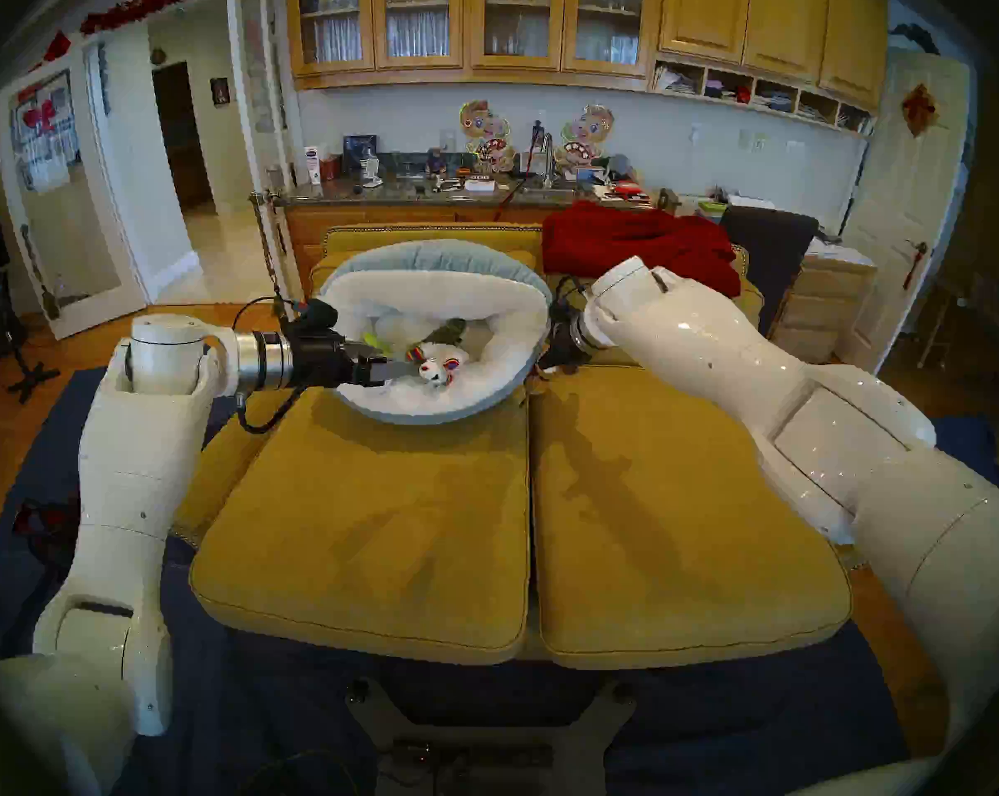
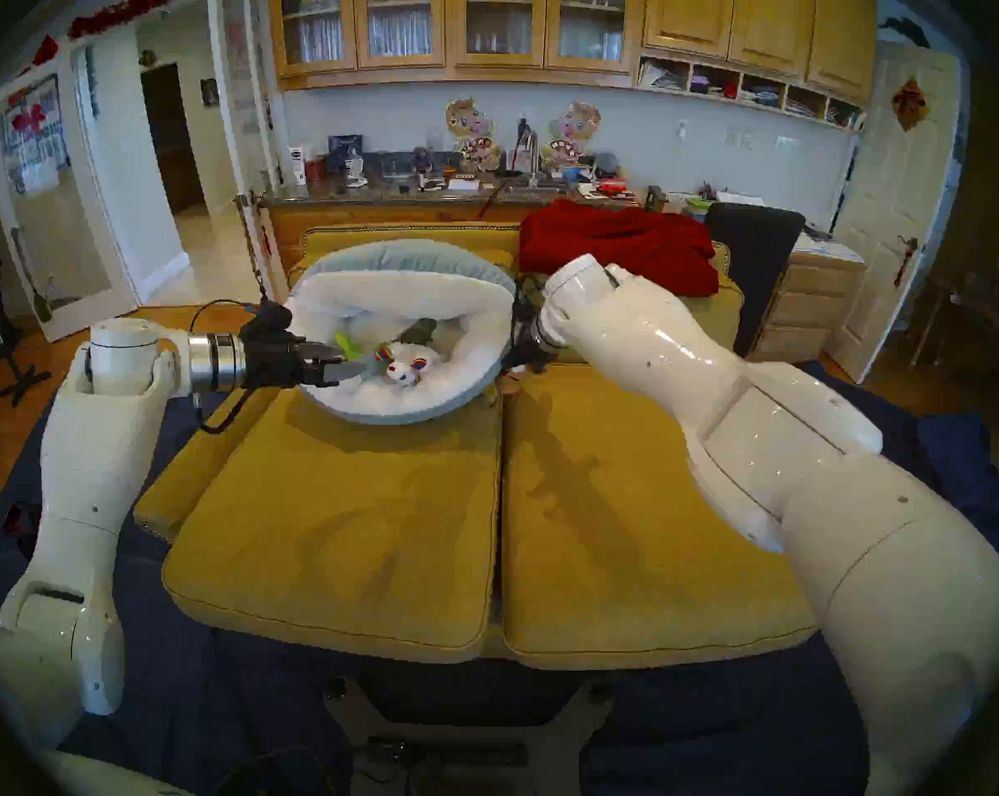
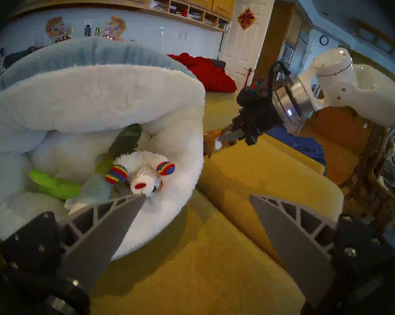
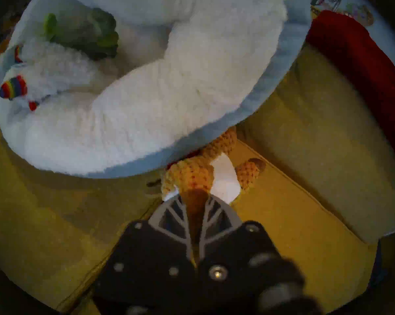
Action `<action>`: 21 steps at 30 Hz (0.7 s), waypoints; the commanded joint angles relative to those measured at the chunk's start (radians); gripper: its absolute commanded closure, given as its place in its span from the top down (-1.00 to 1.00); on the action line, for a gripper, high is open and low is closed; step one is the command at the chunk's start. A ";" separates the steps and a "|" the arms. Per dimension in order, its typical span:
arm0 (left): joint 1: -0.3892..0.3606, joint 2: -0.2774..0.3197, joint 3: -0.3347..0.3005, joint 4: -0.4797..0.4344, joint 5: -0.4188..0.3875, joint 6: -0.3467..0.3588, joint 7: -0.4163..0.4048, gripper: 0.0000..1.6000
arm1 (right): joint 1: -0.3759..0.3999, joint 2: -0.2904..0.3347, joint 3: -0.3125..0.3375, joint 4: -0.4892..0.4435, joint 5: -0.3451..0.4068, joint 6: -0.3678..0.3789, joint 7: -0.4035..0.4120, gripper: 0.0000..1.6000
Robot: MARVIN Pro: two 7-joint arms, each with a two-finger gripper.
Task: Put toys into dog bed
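A: Beside the dog bed (image 4: 289, 64), low against its pale blue outer wall, the right hand (image 4: 195, 213) is clenched on the brown knitted toy (image 4: 192, 178), and the toy's body hangs partly tucked under the bed's edge.

B: So what could go wrong?

A: My guess is the grip. It pinches only one end of the toy, so the rest could slip free or snag on the raised rim on the way over. If the toy drags against the bed, it might shove or tip the bed on the yellow cushion (image 1: 382, 519).

B: And the left hand (image 3: 194, 201)?

A: Released, fingers spread wide and empty, parked over the near rim. It sits close to the white toy with rainbow paws (image 3: 144, 173), so a careless sweep could knock that one about.

B: Count them for me.

A: Inside the bed I see one white toy, one bright green toy (image 3: 55, 185), one darker grey-green toy (image 3: 126, 139) and a pale blue-grey piece under the white one, which may be a fourth toy; I cannot tell for sure. One knitted toy stays outside. One bed, two seat cushions, one red blanket (image 1: 640, 243), two hands.
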 commanded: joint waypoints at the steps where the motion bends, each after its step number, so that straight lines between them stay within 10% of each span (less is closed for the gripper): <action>1: -0.026 0.001 -0.007 -0.019 -0.008 -0.004 -0.006 1.00 | 0.103 0.066 0.018 -0.093 -0.011 0.020 0.026 -1.00; 21: -0.016 0.002 -0.007 -0.018 -0.006 -0.006 -0.006 1.00 | 0.184 0.113 0.070 -0.343 0.017 0.084 0.190 -1.00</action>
